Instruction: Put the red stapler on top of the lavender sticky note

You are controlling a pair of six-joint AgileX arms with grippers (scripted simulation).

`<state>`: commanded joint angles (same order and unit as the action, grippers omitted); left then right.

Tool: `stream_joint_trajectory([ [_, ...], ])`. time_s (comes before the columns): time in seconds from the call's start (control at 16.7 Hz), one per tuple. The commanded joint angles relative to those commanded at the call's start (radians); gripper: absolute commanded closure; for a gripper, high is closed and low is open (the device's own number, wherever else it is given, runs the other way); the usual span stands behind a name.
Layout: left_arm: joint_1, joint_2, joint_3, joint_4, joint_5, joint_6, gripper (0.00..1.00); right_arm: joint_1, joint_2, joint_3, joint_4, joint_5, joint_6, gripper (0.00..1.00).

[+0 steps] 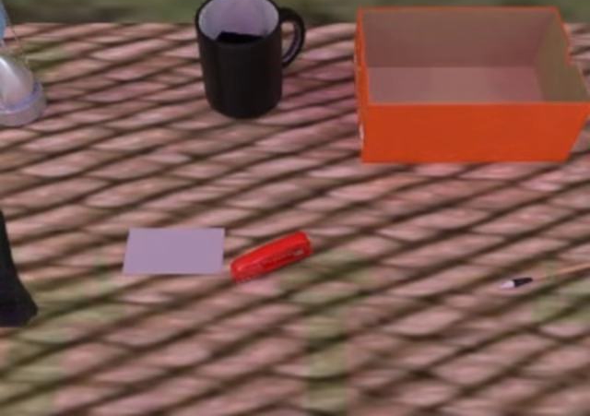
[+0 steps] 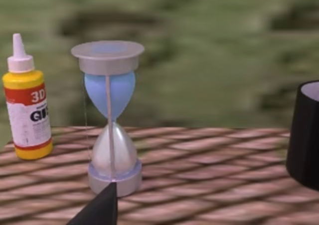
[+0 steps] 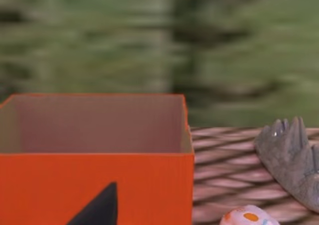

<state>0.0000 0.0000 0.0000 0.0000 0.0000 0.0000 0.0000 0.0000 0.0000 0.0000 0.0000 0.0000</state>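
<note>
An open orange box point(image 3: 94, 185) stands close on a woven table point(image 3: 224, 160), with a grey jagged object point(image 3: 291, 155) beside it and a dark fingertip point(image 3: 99, 210) in front.

L arm: only a dark part point(image 1: 13, 282) shows at the top view's left edge, low over the near-left of the bench, parked; which part of the arm it is can't be made out. L tool point(image 2: 99, 207): in the L wrist view just one black pointed fingertip pokes in at the picture's edge, so finger spacing can't be read. R arm: not in the top view at all. R tool point(image 3: 99, 205): R wrist view gives the same, one black fingertip at the edge, nothing gripped that can be seen.
</note>
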Motion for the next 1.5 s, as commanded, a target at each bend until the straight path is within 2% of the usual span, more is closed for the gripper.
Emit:
stream_joint_trajectory([
  [0.3,-0.026,0.061,0.062,-0.043,0.003,0.019,0.00,0.000,0.000,0.000,0.000,0.000,0.000,0.00],
  [0.54,-0.103,0.289,0.286,-0.188,0.005,0.084,0.00,0.000,0.000,0.000,0.000,0.000,0.000,0.00],
  [1.2,-0.411,1.484,1.199,-0.829,0.001,0.361,0.00,0.000,0.000,0.000,0.000,0.000,0.000,0.00],
  [1.5,-0.532,1.897,1.550,-1.066,0.003,0.466,0.00,0.000,0.000,0.000,0.000,0.000,0.000,0.00],
])
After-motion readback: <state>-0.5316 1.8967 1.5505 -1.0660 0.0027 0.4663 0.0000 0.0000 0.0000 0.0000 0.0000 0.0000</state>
